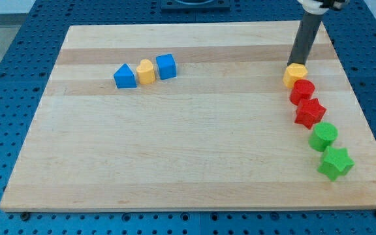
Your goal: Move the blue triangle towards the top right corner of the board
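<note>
The blue triangle point(125, 77) lies on the wooden board point(175, 150) at the upper left, touching a yellow block point(146, 71) on its right. A blue cube point(166, 66) sits just right of that yellow block. My tip point(294, 64) is far away at the view's upper right, right behind and touching a yellow hexagon block point(295, 75).
Below the yellow hexagon a chain runs down the board's right side: a red round block point(301, 91), a red star point(310, 112), a green round block point(323, 136) and a green star point(335, 162). Blue perforated table surrounds the board.
</note>
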Controlling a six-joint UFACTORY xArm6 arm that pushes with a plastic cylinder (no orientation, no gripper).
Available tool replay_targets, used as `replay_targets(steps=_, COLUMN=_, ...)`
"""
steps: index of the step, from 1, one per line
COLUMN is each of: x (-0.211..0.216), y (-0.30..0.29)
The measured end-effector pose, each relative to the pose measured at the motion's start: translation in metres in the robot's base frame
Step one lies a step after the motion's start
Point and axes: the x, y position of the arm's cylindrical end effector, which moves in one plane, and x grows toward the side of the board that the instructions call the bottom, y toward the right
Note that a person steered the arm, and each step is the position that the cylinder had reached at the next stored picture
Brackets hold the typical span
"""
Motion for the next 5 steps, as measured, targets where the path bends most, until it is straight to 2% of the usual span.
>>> replay_targets(steps=1, x=-0.008, y=-0.012)
replay_targets(steps=2, x=-0.01, y=-0.053)
replay_targets(steps=5, x=0.063, y=-0.237)
